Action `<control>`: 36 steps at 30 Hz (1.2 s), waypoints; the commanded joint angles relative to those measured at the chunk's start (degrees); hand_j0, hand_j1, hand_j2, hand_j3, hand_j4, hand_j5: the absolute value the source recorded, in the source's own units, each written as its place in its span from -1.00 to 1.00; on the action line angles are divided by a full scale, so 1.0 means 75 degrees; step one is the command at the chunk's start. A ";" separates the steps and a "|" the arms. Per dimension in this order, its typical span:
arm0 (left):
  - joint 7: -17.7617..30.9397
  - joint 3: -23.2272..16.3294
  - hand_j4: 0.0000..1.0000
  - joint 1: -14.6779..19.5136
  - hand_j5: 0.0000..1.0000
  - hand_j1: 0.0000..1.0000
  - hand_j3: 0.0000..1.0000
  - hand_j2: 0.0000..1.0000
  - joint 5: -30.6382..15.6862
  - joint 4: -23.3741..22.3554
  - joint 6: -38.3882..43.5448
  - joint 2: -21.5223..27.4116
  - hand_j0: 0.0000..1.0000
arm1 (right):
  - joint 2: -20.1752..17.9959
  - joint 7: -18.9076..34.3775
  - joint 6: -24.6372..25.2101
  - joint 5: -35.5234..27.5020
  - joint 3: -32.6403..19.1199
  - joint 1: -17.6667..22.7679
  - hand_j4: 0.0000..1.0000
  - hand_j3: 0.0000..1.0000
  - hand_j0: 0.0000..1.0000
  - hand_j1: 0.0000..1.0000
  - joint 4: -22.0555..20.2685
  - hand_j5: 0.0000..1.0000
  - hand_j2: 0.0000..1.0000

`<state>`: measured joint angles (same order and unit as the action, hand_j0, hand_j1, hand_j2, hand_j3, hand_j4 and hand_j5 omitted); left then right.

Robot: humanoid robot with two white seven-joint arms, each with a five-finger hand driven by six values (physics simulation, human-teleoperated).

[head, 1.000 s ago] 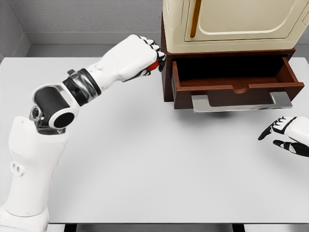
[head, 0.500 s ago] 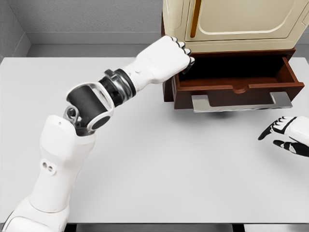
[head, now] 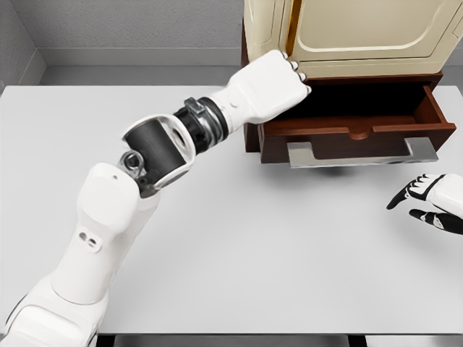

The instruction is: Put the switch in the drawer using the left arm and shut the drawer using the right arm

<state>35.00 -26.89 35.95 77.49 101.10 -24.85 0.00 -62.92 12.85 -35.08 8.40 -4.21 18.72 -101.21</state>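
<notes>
The left hand [head: 278,83], fisted over the open dark wooden drawer [head: 347,119], hides the switch, presumably unreleased; the right hand [head: 427,199] hovers loose-fingered above the white table [head: 239,238], closing undone.

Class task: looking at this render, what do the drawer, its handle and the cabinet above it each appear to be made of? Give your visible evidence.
Drawer: looks like dark reddish-brown varnished wood, judging by colour and a soft sheen.
Handle: seemingly brushed metal, grey with pale reflections.
Cabinet: cream, smooth and glossy, possibly painted metal or plastic; the render cannot settle which.
</notes>
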 commanded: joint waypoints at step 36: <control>-0.0001 -0.0927 0.49 0.0445 0.49 0.49 0.49 0.49 0.0601 -0.0179 0.0009 0.0000 0.49 | -0.0013 -0.0015 0.0010 -0.0066 -0.0012 0.0000 0.15 0.15 0.15 0.15 0.0006 0.15 0.15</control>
<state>35.01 -33.71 39.29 82.08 99.76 -24.93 -0.01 -62.93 12.77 -35.08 8.32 -4.30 18.72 -101.17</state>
